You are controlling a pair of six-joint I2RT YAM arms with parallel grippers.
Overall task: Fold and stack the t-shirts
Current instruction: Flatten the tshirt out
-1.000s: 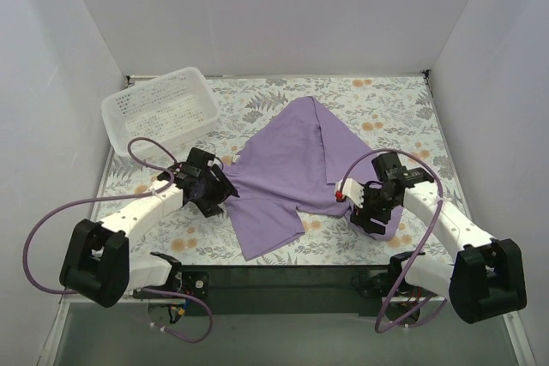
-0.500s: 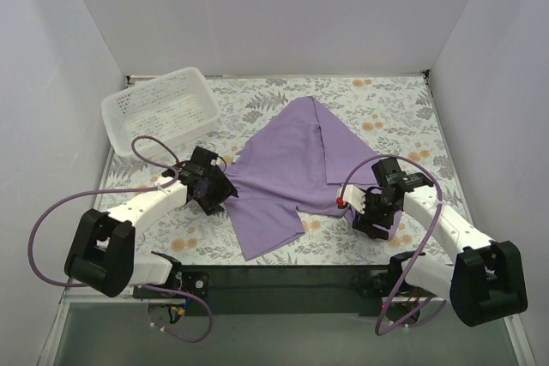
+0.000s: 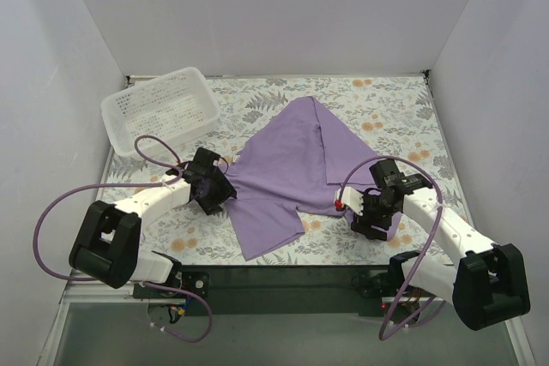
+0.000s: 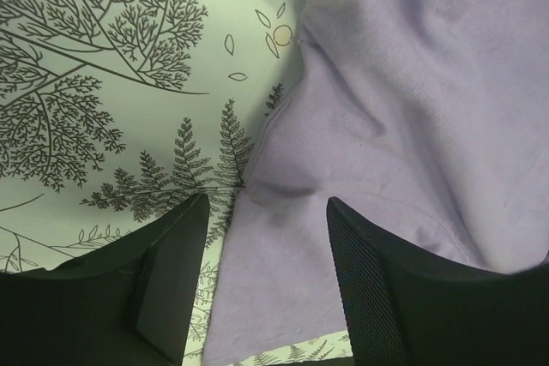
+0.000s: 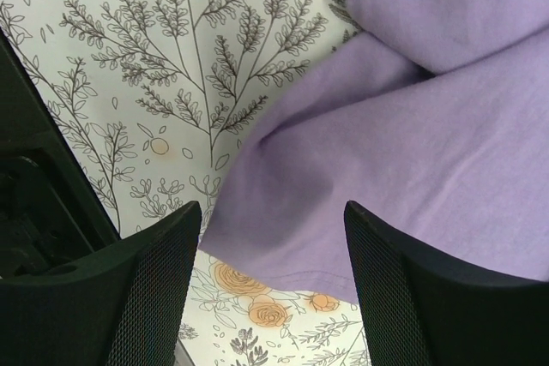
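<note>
In the top view the lavender t-shirt (image 3: 292, 165) lies rumpled in the middle of the flowered bench (image 3: 386, 100), with one flap folded over toward the upper centre. A white basket (image 3: 159, 109) stands in the upper left, apart from the shirt. The left arm (image 3: 150, 201) reaches the shirt's left edge, and the right arm (image 3: 437, 216) reaches its lower right corner.

In the left wrist view the left fingers (image 4: 167, 285) stand apart at the bottom of the frame. The shirt's edge runs between them and nothing is pinched.

In the right wrist view the right fingers (image 5: 403, 285) are likewise spread, with the shirt's hem lying between them in the lower middle, ungripped.

The step in hand looks like taking hold of two edges to begin a fold. Next, each pair of fingers would need to settle lower and close on cloth alone, then both would lift together
</note>
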